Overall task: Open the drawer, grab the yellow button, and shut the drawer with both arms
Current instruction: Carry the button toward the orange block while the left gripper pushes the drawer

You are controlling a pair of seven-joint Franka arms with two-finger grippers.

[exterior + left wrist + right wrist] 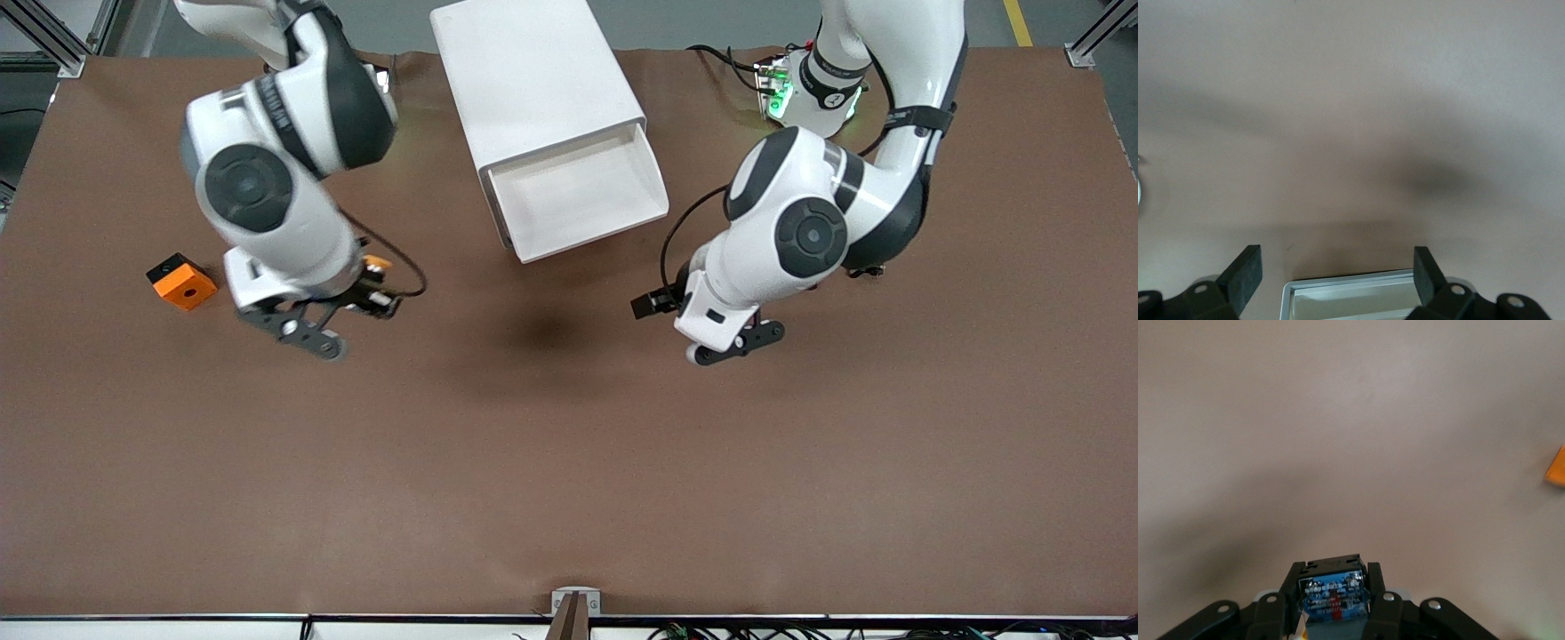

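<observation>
While my right hand grips the button mid-left of frame, my left hand hangs released, drawer open up top.

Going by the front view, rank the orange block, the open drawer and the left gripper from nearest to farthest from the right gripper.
1. Orange block: beside the right gripper, toward the right arm's end of the table.
2. Open drawer: mid-table, pulled out of the white cabinet.
3. Left gripper: over bare table, toward the left arm's end.

Orange block (holed) on brown table
</observation>
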